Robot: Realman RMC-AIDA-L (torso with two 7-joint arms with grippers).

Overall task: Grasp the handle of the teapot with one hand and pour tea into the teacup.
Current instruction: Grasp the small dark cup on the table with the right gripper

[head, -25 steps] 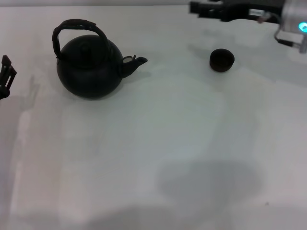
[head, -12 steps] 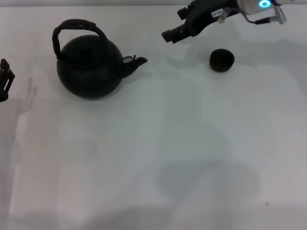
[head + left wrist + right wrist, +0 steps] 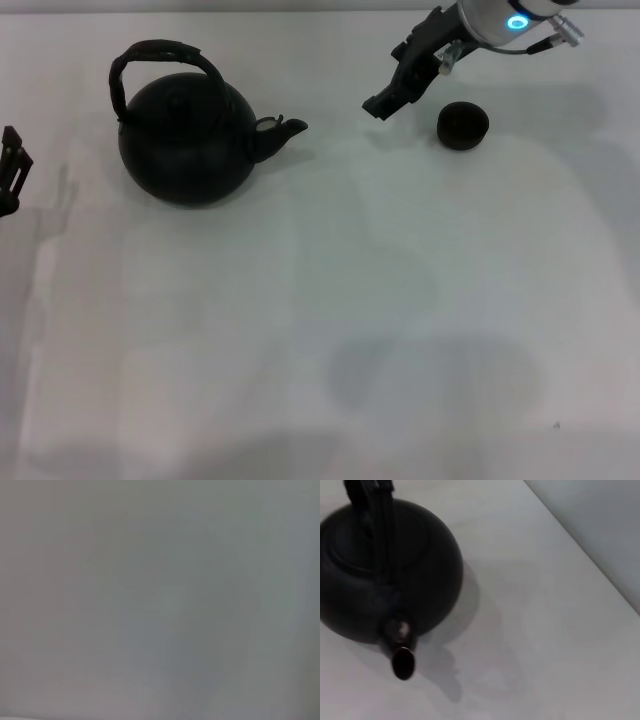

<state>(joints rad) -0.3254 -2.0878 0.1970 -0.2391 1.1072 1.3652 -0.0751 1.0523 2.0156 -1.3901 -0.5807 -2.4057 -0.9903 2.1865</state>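
The teapot looks like matt black cast metal, smooth but dull, with a faint sheen on its round body. Its handle appears rough and wrapped. The teacup is matt black. The surface is smooth, pale and slightly glossy.

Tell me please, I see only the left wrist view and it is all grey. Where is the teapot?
Observer: The teapot stands on the table's left side, upright, spout toward the right.
Operator: Is somebody holding its handle?
Observer: No. The handle is free; the right gripper hangs between the spout and the teacup, touching neither.
Operator: And my left gripper?
Observer: The left gripper sits at the table's left edge, apart from the pot.
Operator: Does the right wrist view see the pot?
Observer: Yes, it looks at the spout from the front.
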